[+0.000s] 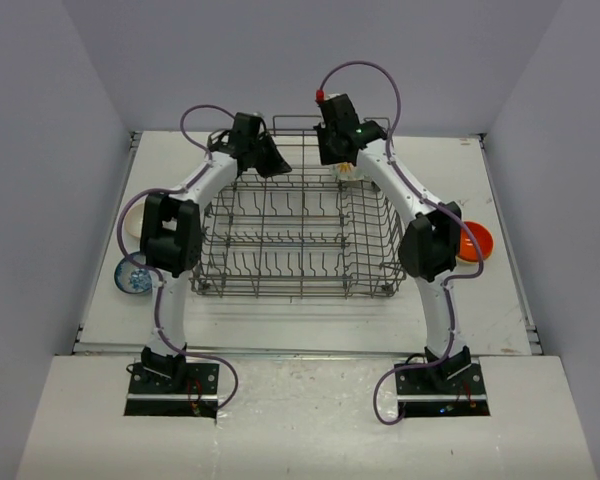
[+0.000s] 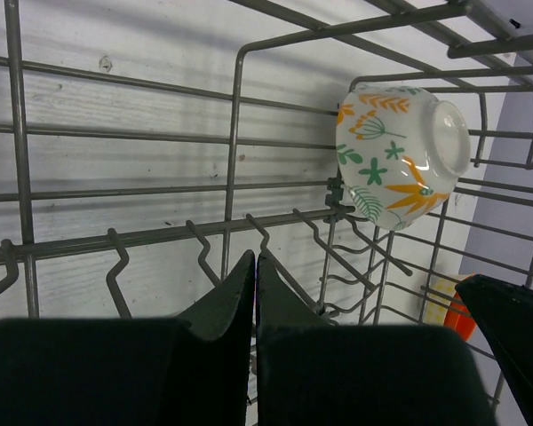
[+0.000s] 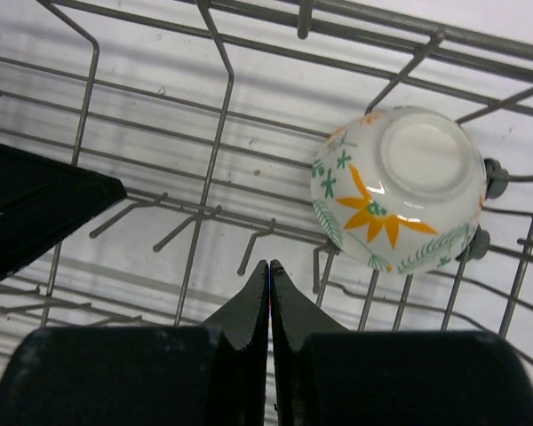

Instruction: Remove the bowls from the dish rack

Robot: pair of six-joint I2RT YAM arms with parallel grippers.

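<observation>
Left pincer, right pincer: clenched empty at wire dish rack near glossy bowl.

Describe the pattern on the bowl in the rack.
Bowl: white, orange and green plant motifs; right wrist view.

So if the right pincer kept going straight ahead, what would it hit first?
Probably the dish rack wires just beyond the shut right pincer, though depth is unclear. The flowered bowl sits off to the right, out of line.

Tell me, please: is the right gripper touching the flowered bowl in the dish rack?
Apart. The right wrist view shows the right gripper shut, lower left of the flowered bowl, with dish rack wires between.
</observation>
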